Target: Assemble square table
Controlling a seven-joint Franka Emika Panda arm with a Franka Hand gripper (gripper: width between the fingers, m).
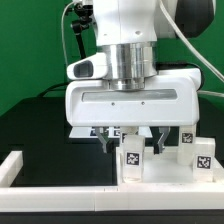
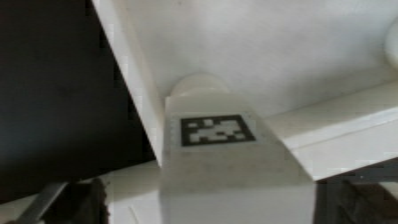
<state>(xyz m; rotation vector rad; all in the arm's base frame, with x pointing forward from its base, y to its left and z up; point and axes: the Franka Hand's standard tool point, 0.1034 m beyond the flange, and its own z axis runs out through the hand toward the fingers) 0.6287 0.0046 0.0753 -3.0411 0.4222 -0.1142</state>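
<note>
- At the exterior view's left you see a low white border bar [image 1: 14,166] lying on the black table [image 1: 35,120], with a green backdrop [image 1: 30,45] behind it.
- A second border bar [image 1: 70,203] runs along the front edge of the table, from the first bar toward the exterior view's right.
- In the middle, your gripper [image 1: 132,143] hangs from the arm's wide white hand body [image 1: 128,100], pointing straight down. Its two dark fingers stand spread wide, and nothing is clamped between them.
- Just below the fingers stands a short white leg [image 1: 133,158] with a black-and-white tag on its face; the fingers flank its top, and you cannot tell whether they touch it.
- In the wrist view you see that same leg [image 2: 217,135] close up, tag toward the camera, rising against the white tabletop [image 2: 267,45].
- At the exterior view's right stand two more tagged legs [image 1: 203,155], close together, near the first leg but apart from it.
</note>
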